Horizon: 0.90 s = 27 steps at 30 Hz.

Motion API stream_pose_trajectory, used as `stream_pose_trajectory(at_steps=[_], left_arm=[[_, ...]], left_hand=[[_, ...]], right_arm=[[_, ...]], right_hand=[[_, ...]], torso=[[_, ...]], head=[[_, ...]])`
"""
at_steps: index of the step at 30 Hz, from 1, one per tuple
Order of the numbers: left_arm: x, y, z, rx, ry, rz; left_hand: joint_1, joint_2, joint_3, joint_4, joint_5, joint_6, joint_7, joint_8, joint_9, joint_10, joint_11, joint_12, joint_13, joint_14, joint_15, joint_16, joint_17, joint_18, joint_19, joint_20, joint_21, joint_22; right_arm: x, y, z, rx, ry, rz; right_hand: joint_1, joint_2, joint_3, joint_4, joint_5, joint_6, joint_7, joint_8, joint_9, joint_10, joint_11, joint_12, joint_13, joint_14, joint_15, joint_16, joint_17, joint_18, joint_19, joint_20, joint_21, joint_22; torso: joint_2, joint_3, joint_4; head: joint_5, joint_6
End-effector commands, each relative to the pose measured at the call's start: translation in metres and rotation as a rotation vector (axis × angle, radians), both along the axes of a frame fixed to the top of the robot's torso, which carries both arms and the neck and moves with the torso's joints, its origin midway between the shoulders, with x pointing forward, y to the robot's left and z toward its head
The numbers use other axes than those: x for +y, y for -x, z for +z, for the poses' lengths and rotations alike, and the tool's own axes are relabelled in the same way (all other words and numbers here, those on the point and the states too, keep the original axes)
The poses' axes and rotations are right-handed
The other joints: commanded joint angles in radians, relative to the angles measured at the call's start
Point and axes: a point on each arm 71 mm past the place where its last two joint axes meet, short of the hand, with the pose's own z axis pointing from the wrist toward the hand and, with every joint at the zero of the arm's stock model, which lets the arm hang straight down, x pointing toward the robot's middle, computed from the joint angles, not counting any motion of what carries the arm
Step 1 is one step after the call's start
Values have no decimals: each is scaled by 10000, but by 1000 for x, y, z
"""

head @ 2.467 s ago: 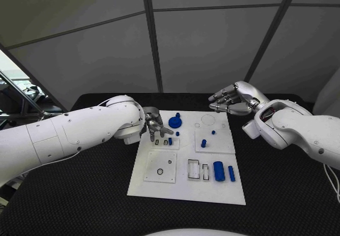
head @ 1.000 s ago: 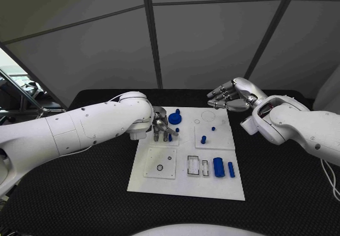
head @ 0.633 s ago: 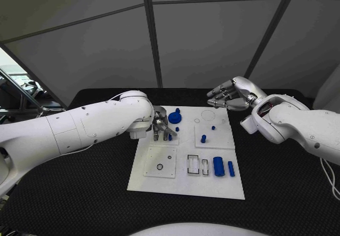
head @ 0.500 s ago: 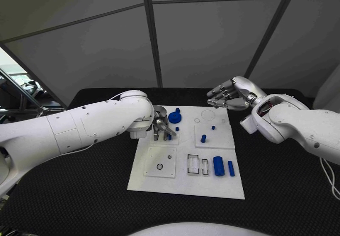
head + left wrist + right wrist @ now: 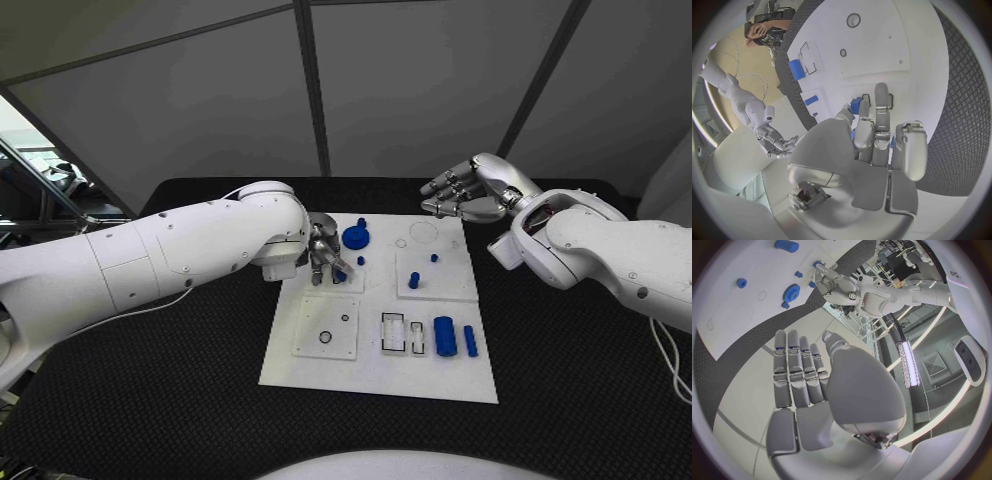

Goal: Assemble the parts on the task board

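black textured table [image 5: 144, 380] is seen under grey wall panels, with wide bare mat on either side of the white task board [image 5: 378, 375], whose near half lies free of both arms. the left hand [image 5: 323, 256] is reached in over the board's far left part, palm down, fingers pointed down at the small raised plate there. in the left wrist view the left hand's fingers [image 5: 881, 107] are stretched forward and slightly apart, tips just over slots where small blue parts [image 5: 856, 105] stand; whether one is pinched cannot be told. to the right of that hand a blue gear [image 5: 355, 238] is seen, close enough to crowd any move that way. the right hand [image 5: 464, 198] is held off the board's far right corner, above the mat, fingers curled inward and side by side, nothing seen in them. below its fingertips a faint ring outline is marked on the board. a blue peg [image 5: 413, 281] stands on the right plate, and a blue cylinder [image 5: 444, 338] lies beside a slimmer blue bar [image 5: 470, 341] near the board's right edge, well apart from both hands.
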Motion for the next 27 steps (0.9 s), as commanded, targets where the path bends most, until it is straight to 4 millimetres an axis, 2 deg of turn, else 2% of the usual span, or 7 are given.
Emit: stream_pose_trajectory(at_steps=[1,2,3,6,7,12,27], left_arm=[[2,2,0,137,468,264],[4,2,1,110,503,315],[5,2,1,84,531,358],[9,3,2,-54,650,521],[11,4,3,-156,724,627],[18,7,7,-512,1000,946],[29,15,7,-1539,1042,1243]], left_hand=[[-329,-568,1455,-563,9,-15,-53,119,130,57,-105,22,46,83,-19,-78,58,-222,449,-45,-34,1301],[-345,-599,1508,-568,5,-19,-58,121,138,57,-103,22,46,85,-22,-82,61,-223,449,-43,-35,1301],[-657,-865,2245,-556,-7,-11,-38,168,260,67,-103,13,43,108,-1,-133,108,-219,451,-52,-45,1306],[-835,-1085,2779,-637,13,-28,-69,197,352,74,-83,8,41,123,-32,-170,143,-222,453,-32,-51,1312],[-1209,-1354,3481,-698,-28,-45,-59,241,484,118,-71,47,82,150,-10,-221,194,-221,461,-49,-56,1327],[-1480,-1572,4184,-898,1,-19,-84,330,642,208,-79,168,207,174,-40,-275,243,-229,480,-43,-46,1364],[-1777,-1767,4758,-1090,14,-9,-97,412,802,345,-95,355,401,201,-49,-325,294,-251,532,-53,14,1469]], right_arm=[[1,0,1,-12,30,95],[1,-1,1,-10,33,92],[1,-1,1,-8,35,90],[0,-1,1,-5,43,79],[0,-1,1,-5,45,76],[-1,-2,0,-4,53,72],[-3,-2,0,-2,72,45]], right_hand=[[-107,21,13,-65,44,-77,-24,-20,-7,-79,10,-8,-14,2,78,-68,-12,108,57,31,-48,-16],[-107,21,13,-65,44,-77,-24,-20,-7,-79,10,-8,-14,2,78,-68,-12,108,57,31,-48,-16],[-107,21,13,-65,44,-77,-24,-20,-7,-79,10,-8,-14,2,78,-68,-12,108,57,31,-48,-16],[-117,20,11,-63,56,-80,-21,-19,-7,-83,13,-9,-17,-2,81,-69,-18,107,58,33,-57,-22],[-117,20,11,-63,56,-80,-21,-19,-7,-83,13,-9,-17,-2,81,-69,-18,107,58,33,-57,-22],[-117,20,11,-63,56,-80,-21,-19,-7,-83,13,-9,-17,-2,81,-69,-18,107,58,33,-57,-22],[-156,22,2,-49,76,-88,-14,-19,-7,-90,21,-8,-26,-11,89,-71,-35,104,62,39,-82,-40]], torso=[[-4,-1,13],[-4,1,9],[-7,1,12],[-8,4,17],[-8,3,19],[-14,6,10],[-1,-1,2]], head=[[-3,-8],[5,-10],[10,-13],[16,-20],[18,-7],[29,-2],[58,-5]])
